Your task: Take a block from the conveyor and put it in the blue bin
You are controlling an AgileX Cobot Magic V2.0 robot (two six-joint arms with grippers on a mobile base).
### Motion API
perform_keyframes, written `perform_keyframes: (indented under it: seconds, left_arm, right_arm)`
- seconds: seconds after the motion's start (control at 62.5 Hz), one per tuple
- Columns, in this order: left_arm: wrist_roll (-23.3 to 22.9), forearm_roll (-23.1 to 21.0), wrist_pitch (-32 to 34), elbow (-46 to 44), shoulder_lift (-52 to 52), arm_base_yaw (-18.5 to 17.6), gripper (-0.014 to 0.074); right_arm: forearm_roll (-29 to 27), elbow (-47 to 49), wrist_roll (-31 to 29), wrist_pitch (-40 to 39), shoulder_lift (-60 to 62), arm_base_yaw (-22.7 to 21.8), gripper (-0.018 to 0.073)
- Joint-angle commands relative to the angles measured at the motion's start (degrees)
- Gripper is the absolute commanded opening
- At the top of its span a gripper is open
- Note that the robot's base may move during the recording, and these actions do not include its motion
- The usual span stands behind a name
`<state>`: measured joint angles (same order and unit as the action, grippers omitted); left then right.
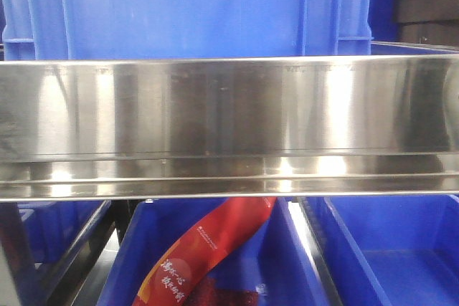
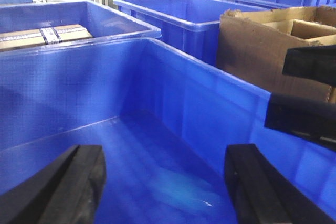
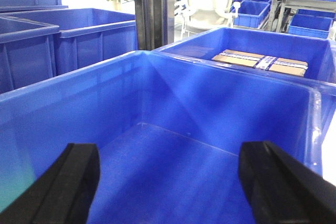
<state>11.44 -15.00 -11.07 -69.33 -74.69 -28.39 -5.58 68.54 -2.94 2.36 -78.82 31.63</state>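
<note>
Both hands hang over one blue bin, and no block shows in any view. Your left hand (image 2: 163,182) is spread wide, nothing between its dark fingers (image 2: 68,187), poised above the bare floor of a blue bin (image 2: 210,108); just beyond that bin's far wall sits a cardboard box (image 2: 257,51), and off to the left a neighbouring bin holds a strapped carton (image 2: 44,35). Your right hand (image 3: 168,182) is just as wide and just as empty, looking down into the same blue bin (image 3: 68,108) with only bare plastic inside.

Out front, a polished steel rail (image 1: 229,127) fills the middle of the picture; the belt surface of the conveyor is hidden behind it, so you cannot tell whether a block is riding there. Below the rail, a red packet (image 1: 208,249) lies in a bin.

My read: this is the waiting step, before any grab. The next move calls for raising one hand out of its bin, carrying it over that rail, and closing on a block once one is in reach.
</note>
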Motion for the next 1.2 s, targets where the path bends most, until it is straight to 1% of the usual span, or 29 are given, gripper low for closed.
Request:
perform_keyframes:
  seconds: [0.0, 0.048, 0.112, 0.144, 0.16, 0.208, 0.224, 0.288, 0.352, 0.432, 0.544, 0.624, 0.768, 1.023, 1.103, 1.183]
  left_arm:
    - [0.29, -0.35, 1.64, -0.47, 0.54, -0.27, 0.0334]
    - [0.29, -0.35, 1.47, -0.47, 1.15, -0.27, 0.0269]
    - [0.29, -0.35, 0.9, -0.47, 1.96, -0.27, 0.012]
    - [0.29, -0.35, 0.9, -0.47, 2.03, -0.27, 0.0061]
    - [0.29, -0.24, 1.06, -0.47, 2.08, -0.27, 0.0016]
    - [0.29, 0.53, 1.83, -0.47, 2.17, -0.27, -0.0083]
    - [0.29, 1.1, 2.17, -0.47, 2.17, -0.27, -0.0112]
    - [0.29, 2.59, 3.11, -0.47, 2.03, -0.01, -0.0111]
    - [0.29, 3.19, 3.22, -0.47, 1.95, 0.56, -0.0111]
    - [0.29, 3.19, 2.83, -0.47, 2.12, 1.48, -0.0111]
    - [0.29, 2.13, 2.44, -0.47, 4.62, 2.54, -0.0111]
    - [0.29, 2.13, 2.15, -0.47, 7.25, 3.74, -0.0111]
    - [0.29, 2.13, 2.15, 2.52, 11.89, 8.08, -0.0111]
    - [0.29, 2.04, 2.15, 16.2, 23.5, 16.93, -0.0111]
    - [0.29, 1.64, 2.15, 20.71, 28.27, 18.84, -0.0111]
    - [0.29, 1.53, 2.15, 25.28, 32.45, 20.03, -0.0111]
  right_arm:
    - [-0.35, 0.61, -0.06, -1.09, 1.52, 0.08, 0.0415]
    - [-0.91, 0.61, -0.06, -0.37, 2.56, 0.08, 0.0382]
    - [-0.91, 0.61, -0.06, 1.13, 3.61, 0.08, 0.0277]
    - [-0.91, 0.61, -0.06, 1.24, 3.84, -0.04, 0.0217]
    - [-0.91, 0.61, -0.06, 1.24, 3.82, -0.16, 0.0179]
    - [-0.91, 0.61, -0.06, 1.04, 3.82, -0.42, 0.01]
    - [-0.91, 0.61, -0.06, 0.96, 3.66, -0.52, 0.006]
    - [-0.91, 0.61, -0.06, 0.91, 3.4, -0.97, -0.0044]
    - [-0.91, 0.61, -0.06, 0.91, 3.3, -1.26, -0.0164]
    - [-1.21, 0.61, -0.06, 0.91, 3.73, -1.39, -0.0167]
    - [-5.38, 0.61, 0.1, 0.91, 6.77, -1.39, -0.0167]
    - [-5.49, 0.49, 0.1, 0.91, 9.41, -1.64, -0.0167]
    - [-5.36, -1.27, 0.1, 1.02, 12.19, -4.94, -0.0167]
    - [-5.36, -9.79, 0.1, 0.89, 18.83, -11.99, -0.0167]
    - [-5.36, -13.63, 0.1, 0.52, 21.5, -13.16, -0.0167]
    - [-5.36, -17.33, 0.1, 0.1, 24.77, -13.29, -0.0167]
